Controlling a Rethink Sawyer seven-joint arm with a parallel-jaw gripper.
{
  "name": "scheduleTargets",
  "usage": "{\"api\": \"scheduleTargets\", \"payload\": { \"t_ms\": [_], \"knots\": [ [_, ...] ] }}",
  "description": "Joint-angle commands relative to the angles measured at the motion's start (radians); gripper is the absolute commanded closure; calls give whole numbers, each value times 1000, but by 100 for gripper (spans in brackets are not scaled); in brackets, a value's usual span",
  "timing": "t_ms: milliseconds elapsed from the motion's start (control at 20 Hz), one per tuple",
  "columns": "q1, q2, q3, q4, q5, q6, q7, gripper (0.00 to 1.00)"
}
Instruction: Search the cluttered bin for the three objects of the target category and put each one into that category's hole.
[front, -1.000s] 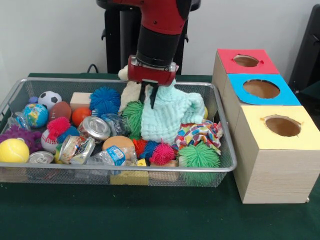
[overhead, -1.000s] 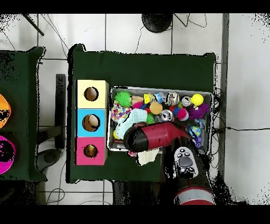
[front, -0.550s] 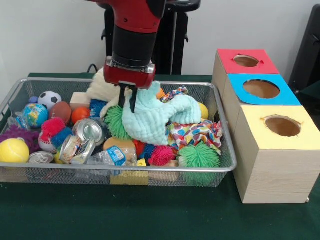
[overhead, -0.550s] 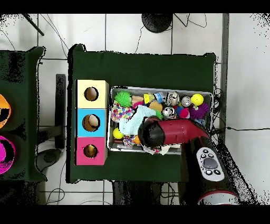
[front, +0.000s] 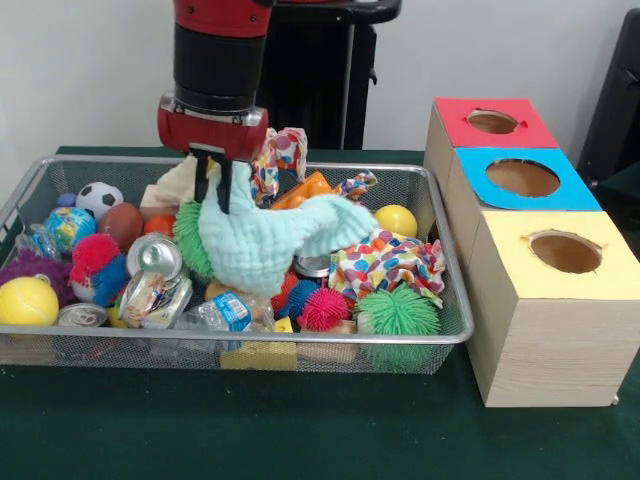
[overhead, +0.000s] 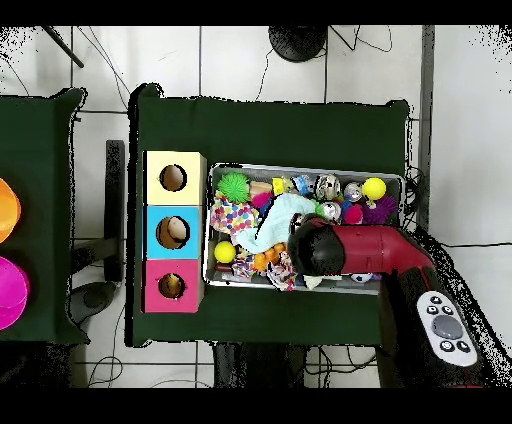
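Since a second ago the arm has swung along the wire basket (front: 440, 335) away from the boxes, dragging the mint-green cloth (front: 262, 240) with it; a yellow ball (front: 396, 219) and an orange thing (front: 305, 190) that the cloth covered then now show.

Taking the basket as the landmark: at its front rim lie a green spiky ball (front: 398, 312), a pink spiky ball (front: 325, 308), a crushed plastic bottle (front: 225, 312) and a flattened can (front: 151, 297). At the front corner away from the boxes rests a yellow tennis ball (front: 27, 300). Toward the box end, a little behind the green spiky ball, lies a colourful patterned cloth (front: 385, 264). In the middle the mint-green cloth hangs bunched, its top lifted, its lower part draped over the pile. The gripper (front: 212, 190) stands over the cloth's top with its dark fingers (front: 226, 192) close together, pinching the fabric. A second patterned cloth (front: 275, 160) sticks up just beside it. At the back corner away from the boxes sits a small football (front: 98, 198).

Outside the basket, beside its end, stand three boxes with round holes: the yellow box (front: 555, 300) nearest, the blue box (front: 522, 185) behind it, the red box (front: 490, 125) farthest.
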Motion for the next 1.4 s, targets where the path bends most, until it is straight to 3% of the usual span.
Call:
{"api": "scheduleTargets", "payload": {
  "t_ms": [50, 250, 450, 900, 1400],
  "knots": [
    [-83, -87, 128, 34, -33, 152, -305, 100],
    [-137, -180, 167, 85, -1, 196, -317, 100],
    [-177, -214, 203, 91, -1, 227, -332, 100],
    [-265, -226, 273, 67, -43, 252, -367, 100],
    [-274, -211, 291, 92, -70, 249, -305, 100]
  ]
}}
